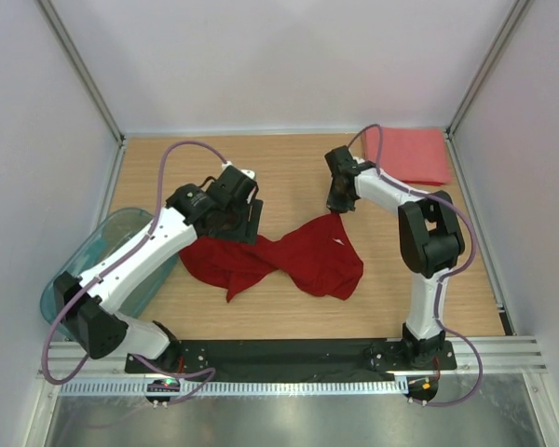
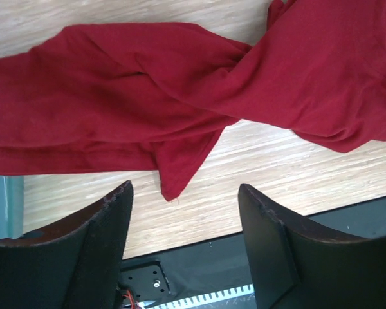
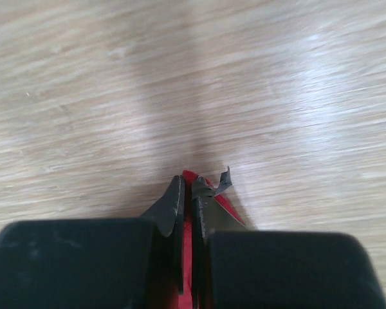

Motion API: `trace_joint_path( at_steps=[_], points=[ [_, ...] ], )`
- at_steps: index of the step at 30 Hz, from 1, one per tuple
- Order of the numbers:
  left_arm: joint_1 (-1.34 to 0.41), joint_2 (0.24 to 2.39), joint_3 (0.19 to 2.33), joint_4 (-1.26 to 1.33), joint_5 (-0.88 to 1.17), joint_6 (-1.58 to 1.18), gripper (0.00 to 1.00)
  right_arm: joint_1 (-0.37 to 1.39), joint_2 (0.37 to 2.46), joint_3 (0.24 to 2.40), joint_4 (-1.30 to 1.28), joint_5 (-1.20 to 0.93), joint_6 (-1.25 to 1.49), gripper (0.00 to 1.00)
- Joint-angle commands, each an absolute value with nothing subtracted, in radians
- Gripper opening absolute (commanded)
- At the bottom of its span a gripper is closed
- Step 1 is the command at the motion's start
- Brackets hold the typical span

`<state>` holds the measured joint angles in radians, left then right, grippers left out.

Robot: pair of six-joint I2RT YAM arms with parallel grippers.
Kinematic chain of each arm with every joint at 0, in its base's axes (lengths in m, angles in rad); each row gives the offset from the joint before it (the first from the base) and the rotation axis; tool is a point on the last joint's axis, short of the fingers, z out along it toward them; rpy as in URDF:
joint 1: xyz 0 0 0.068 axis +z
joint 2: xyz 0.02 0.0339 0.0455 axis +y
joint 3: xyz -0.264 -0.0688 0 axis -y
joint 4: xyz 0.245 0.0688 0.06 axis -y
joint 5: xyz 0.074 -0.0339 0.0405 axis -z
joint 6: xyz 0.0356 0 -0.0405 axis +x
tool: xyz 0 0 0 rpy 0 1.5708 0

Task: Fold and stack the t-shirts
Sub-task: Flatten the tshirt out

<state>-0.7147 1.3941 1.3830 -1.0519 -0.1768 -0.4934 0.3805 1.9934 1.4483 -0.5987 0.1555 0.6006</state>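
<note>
At the far edge of the red shirt (image 1: 303, 261), right tool (image 3: 188, 193) pinches the cloth; left tool (image 2: 185, 196) hangs spread over its left half.

A dark red t-shirt (image 2: 180, 96) lies rumpled across the upper part of the view on the wooden table (image 2: 296, 161). It is twisted near the middle, where its folds narrow between a wide left mass and a wide right mass. One pointed corner of cloth reaches down toward the left gripper (image 2: 185, 193), whose two dark fingers (image 2: 103, 244) stand wide apart with nothing between them. Below the fingers runs a black plate (image 2: 206, 264), and a sliver of the teal bin (image 2: 3, 199) shows at the left edge.
</note>
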Motion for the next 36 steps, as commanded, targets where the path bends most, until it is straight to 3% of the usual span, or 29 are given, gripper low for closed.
trace_joint_path(
  at_steps=[1,4,8,15,19,28,32,34,35,36],
  points=[
    [-0.707,1.413,1.451,-1.071,-0.190,-0.449,0.66,0.382,1.861,1.531,-0.658,0.297,0.568,0.01],
    [-0.707,1.402,1.433,-1.045,-0.161,-0.468,0.58,0.371,1.739,1.574,-0.739,0.388,0.561,0.01],
    [-0.709,1.382,1.370,-1.017,-0.100,-0.485,0.58,0.338,1.663,1.585,-0.778,0.459,0.574,0.01],
    [-0.828,1.481,1.256,-0.989,-0.166,-0.518,0.70,0.244,1.707,1.574,-0.762,0.417,0.581,0.01],
    [-0.920,1.610,1.266,-1.008,-0.290,-0.549,0.69,0.200,1.717,1.580,-0.759,0.390,0.558,0.01],
    [-0.936,1.764,1.216,-0.925,-0.317,-0.584,0.73,0.167,1.721,1.568,-0.761,0.310,0.566,0.01],
    [-0.934,1.824,1.230,-0.943,-0.356,-0.575,0.68,0.167,1.712,1.557,-0.755,0.308,0.566,0.01],
    [-0.934,1.829,1.214,-0.934,-0.345,-0.571,0.58,0.164,1.712,1.566,-0.758,0.308,0.568,0.01],
    [-0.934,1.819,1.204,-0.927,-0.327,-0.568,0.46,0.164,1.713,1.572,-0.759,0.310,0.568,0.01],
    [-0.934,1.815,1.194,-0.913,-0.316,-0.566,0.40,0.164,1.715,1.580,-0.765,0.311,0.566,0.01]
  ],
)
